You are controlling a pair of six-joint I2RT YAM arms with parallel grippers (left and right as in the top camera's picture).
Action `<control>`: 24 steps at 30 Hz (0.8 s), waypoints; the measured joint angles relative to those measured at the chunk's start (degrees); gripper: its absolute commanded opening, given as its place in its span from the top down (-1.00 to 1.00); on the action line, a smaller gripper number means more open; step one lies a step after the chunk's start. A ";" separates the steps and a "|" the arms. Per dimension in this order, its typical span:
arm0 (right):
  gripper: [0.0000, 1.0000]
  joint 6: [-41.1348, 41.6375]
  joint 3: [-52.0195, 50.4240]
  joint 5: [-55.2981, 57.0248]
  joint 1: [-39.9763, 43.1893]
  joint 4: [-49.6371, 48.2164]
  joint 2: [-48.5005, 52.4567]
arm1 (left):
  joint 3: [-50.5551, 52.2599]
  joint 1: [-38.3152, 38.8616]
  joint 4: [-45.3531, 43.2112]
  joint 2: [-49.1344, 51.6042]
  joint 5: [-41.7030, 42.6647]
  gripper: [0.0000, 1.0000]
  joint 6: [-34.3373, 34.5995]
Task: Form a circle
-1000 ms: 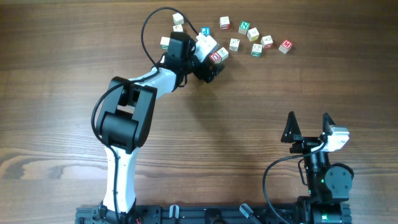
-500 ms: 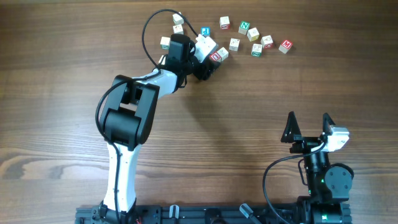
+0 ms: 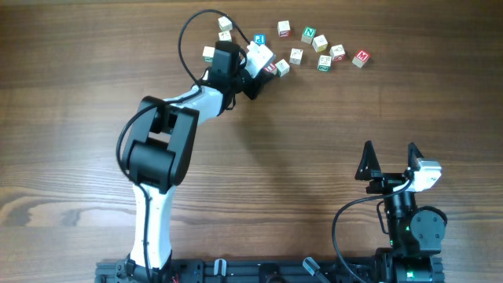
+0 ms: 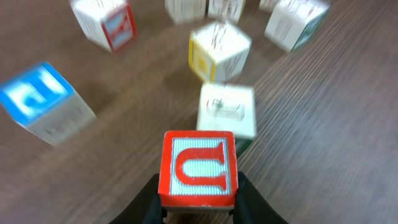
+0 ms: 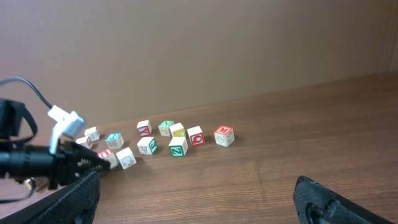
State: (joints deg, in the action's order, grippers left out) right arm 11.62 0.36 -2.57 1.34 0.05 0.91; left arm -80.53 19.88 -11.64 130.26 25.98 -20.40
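Overhead: looks straight down on the table. Left wrist: very near, just behind the red-lettered cube, facing the other alphabet cubes. Right wrist: low and distant, facing across the table toward the same cubes.

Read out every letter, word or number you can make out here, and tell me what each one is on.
"U": top face of the red cube, closest in the left wrist view.
"P": blue cube, at the left of that view, blurred.
"N": green-lettered cube, overhead view.
"M": red-lettered cube at the row's right end, overhead.
Letters on the other cubes are too small or blurred to read; no words or numbers.
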 measured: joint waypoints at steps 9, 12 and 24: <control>-1.00 0.00 0.00 0.00 0.00 0.00 -0.02 | -0.22 3.02 8.33 -16.68 1.42 0.51 1.99; -1.00 0.00 0.00 0.00 0.00 0.00 -0.02 | -0.22 8.00 10.21 -16.65 2.25 0.47 3.43; -1.00 0.00 0.00 0.00 0.00 0.00 -0.02 | -0.22 22.95 9.25 -11.45 3.08 0.40 6.12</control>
State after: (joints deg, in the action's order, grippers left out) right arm 11.62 0.36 -2.57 1.34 0.05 0.89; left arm -80.75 42.83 -2.39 118.80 29.06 -14.28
